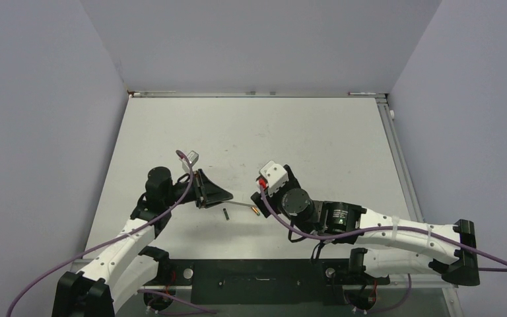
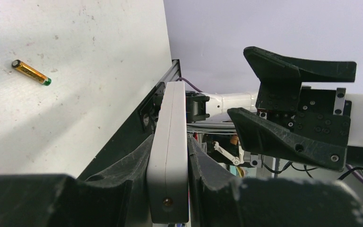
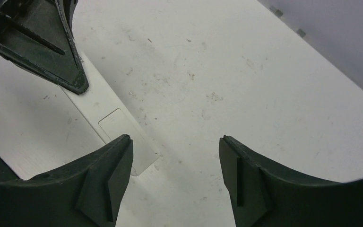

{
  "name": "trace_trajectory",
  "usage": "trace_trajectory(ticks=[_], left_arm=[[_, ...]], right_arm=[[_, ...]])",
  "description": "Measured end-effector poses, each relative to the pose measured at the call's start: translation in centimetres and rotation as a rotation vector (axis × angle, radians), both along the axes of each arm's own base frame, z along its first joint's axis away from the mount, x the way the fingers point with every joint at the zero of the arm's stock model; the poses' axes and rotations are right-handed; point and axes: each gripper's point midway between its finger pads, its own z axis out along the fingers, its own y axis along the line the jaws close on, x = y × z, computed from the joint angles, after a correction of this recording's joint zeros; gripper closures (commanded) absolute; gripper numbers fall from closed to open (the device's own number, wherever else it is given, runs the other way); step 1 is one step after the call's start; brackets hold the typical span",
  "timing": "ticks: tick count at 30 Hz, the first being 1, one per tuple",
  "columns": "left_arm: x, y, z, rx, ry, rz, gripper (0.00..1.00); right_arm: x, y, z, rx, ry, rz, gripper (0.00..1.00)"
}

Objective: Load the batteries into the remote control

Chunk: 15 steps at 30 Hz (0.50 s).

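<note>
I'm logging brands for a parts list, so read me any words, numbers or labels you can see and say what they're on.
No text is readable.
Any print on the copper-gold battery is too small to read.
The remote control shows no lettering in any view.

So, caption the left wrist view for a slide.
Left gripper clamps the white remote edge-on; a gold battery lies on the table.

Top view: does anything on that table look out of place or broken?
Nothing looks spilled or broken. The blackish battery and the copper-gold battery lie loose and apart on the table, not in the remote control, which is clamped in the left gripper.
</note>
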Motion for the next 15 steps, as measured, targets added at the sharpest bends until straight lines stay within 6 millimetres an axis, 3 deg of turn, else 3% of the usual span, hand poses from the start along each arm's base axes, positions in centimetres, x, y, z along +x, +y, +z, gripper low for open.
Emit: trace_trajectory(ticks=[11, 15], left_arm=[[0.6, 0.5, -0.3, -0.035, -0.082, 0.033, 1.0], [0.7, 0.6, 0.1, -0.066, -0.126, 0.041, 1.0]], right_arm=[[3.0, -1.6, -2.1, 0.314, 0.368, -0.195, 0.36], [3.2, -1.9, -3.4, 0.453, 0.508, -0.219, 0.37]])
